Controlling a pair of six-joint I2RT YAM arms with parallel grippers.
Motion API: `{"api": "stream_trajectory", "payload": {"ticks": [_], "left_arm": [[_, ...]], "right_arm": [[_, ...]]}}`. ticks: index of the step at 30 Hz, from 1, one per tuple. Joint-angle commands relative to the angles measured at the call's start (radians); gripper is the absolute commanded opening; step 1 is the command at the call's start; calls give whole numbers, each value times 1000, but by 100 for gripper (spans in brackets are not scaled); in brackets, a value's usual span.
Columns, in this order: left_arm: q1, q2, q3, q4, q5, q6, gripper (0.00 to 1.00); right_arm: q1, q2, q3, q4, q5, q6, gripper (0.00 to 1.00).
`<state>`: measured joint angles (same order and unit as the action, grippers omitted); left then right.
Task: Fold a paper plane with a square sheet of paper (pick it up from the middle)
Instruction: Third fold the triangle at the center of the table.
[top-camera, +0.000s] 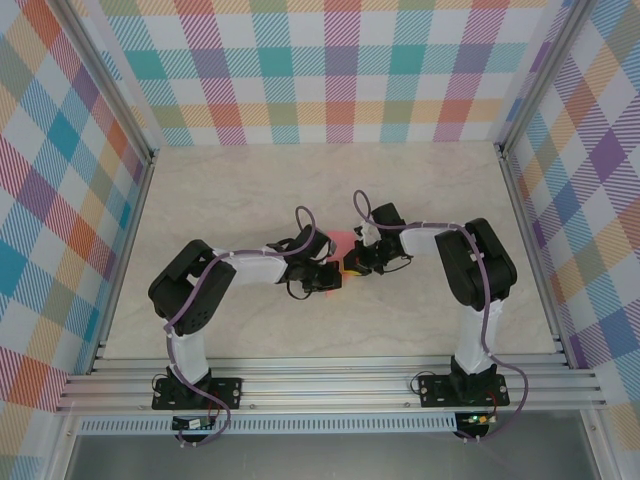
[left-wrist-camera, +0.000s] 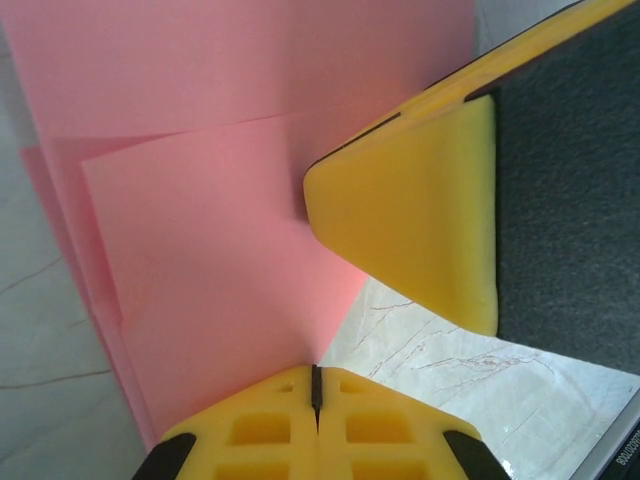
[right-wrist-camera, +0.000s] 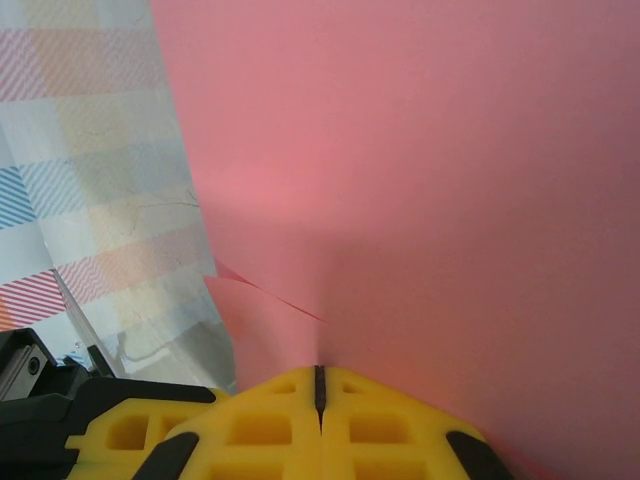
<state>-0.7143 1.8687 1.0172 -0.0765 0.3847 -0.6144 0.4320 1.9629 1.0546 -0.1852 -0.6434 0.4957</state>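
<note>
We are gripping the pink paper (top-camera: 343, 243) with both claws at the middle of the bench (top-camera: 240, 190), where our two arms are bending inward to meet. Our left claw (left-wrist-camera: 315, 392) is clenching on the paper. In the left wrist view its yellow fingers are pressing together, with the sheet rising out of the seam between them. There the paper is showing folded layers, one flap lying over another, with slanting edges on the left side. Our right claw (right-wrist-camera: 318, 385) is likewise clenching on the paper, its fingers closing tight on the sheet, which is standing up broad in front of the right wrist camera. In the left wrist view a yellow fingertip (left-wrist-camera: 420, 220) of the right claw is pressing against the paper just beside our left claw. The marbled bench is showing beneath the paper, and we cannot tell whether the paper's far edge is touching it. Plaid walls (top-camera: 340, 70) are enclosing the bench on three sides.
</note>
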Motion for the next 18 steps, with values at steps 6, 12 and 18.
{"api": "stream_trajectory", "payload": {"ticks": [6,12,18], "left_arm": [[35,-35,-26,-24,11,-12,3],[39,-23,-70,-20,67,-4,3],[37,-48,-94,-108,-9,25,3]], "right_arm": [[1,34,-8,-28,57,-19,0],[2,36,-4,-40,69,-20,0],[0,39,-4,-42,74,-22,0]]}}
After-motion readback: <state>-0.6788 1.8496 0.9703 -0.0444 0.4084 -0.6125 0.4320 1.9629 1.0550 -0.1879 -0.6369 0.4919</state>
